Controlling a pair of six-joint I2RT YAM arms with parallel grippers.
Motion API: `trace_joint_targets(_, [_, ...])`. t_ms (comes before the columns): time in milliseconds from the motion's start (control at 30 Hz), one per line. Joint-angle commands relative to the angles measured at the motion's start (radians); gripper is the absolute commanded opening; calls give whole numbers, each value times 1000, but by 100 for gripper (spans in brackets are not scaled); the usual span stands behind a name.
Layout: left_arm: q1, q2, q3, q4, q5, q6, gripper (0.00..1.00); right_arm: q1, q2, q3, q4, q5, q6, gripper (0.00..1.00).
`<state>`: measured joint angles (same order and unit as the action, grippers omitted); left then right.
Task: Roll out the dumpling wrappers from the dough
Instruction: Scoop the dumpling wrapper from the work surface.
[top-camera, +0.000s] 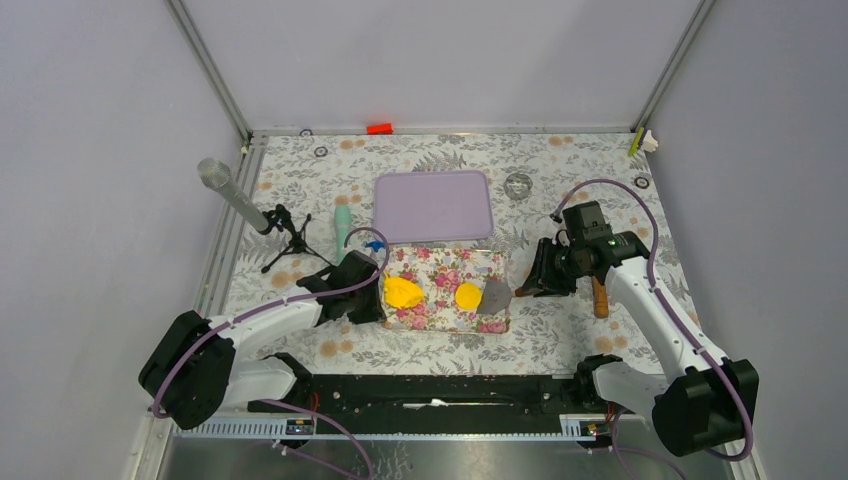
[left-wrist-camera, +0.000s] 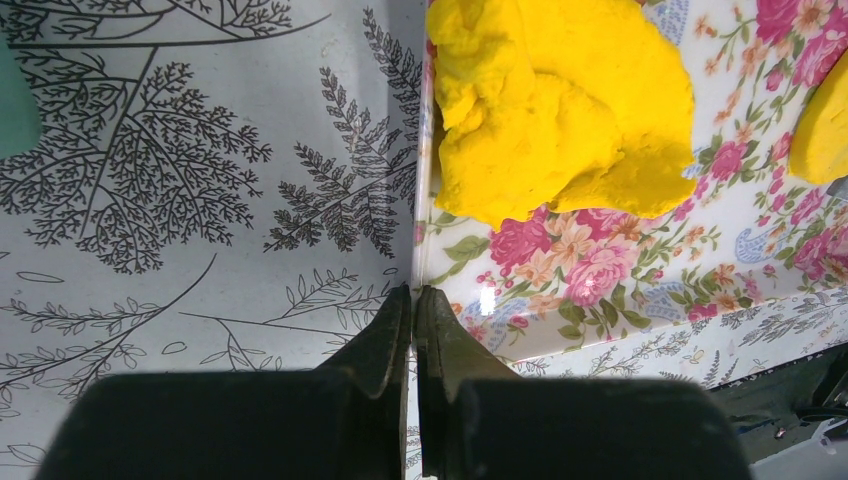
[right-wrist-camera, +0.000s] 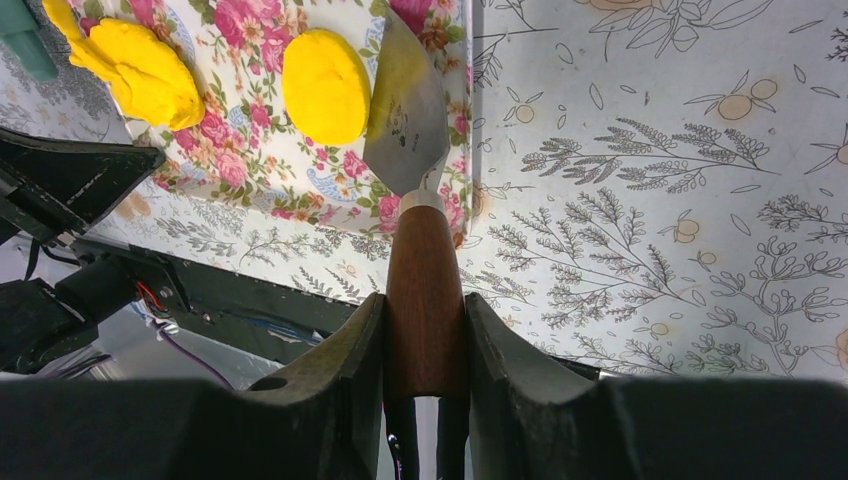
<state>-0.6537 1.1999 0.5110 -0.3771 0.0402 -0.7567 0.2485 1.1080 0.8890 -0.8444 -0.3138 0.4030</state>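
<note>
Right gripper (right-wrist-camera: 425, 300) is clamping a wooden-handled spatula (right-wrist-camera: 405, 120), blade just beside the dumpling wrapper (right-wrist-camera: 325, 85); left gripper (left-wrist-camera: 413, 300) is sitting closed, dough (left-wrist-camera: 560, 100) just ahead.

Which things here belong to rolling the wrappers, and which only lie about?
Job in hand:
- dough
- wrapper
- floral board under both
- spatula, gripped by the right hand

Lying about:
- purple tray
- microphone
- teal object
- red block
</note>
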Motion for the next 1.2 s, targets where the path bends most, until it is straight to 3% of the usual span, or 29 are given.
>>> trace_joint_targets(0, [2,-15,29,-25,-37,11,0,-4,8,30,-71,40,5,0])
trace_joint_targets(733, [2,-36,-22,7,-30,-7,0,-5,-89,-65,-60,42,136,0])
trace_joint_targets(1167, [0,-6,-1,13,-14,8,0,-5,-189,-228,55,32,229,0])
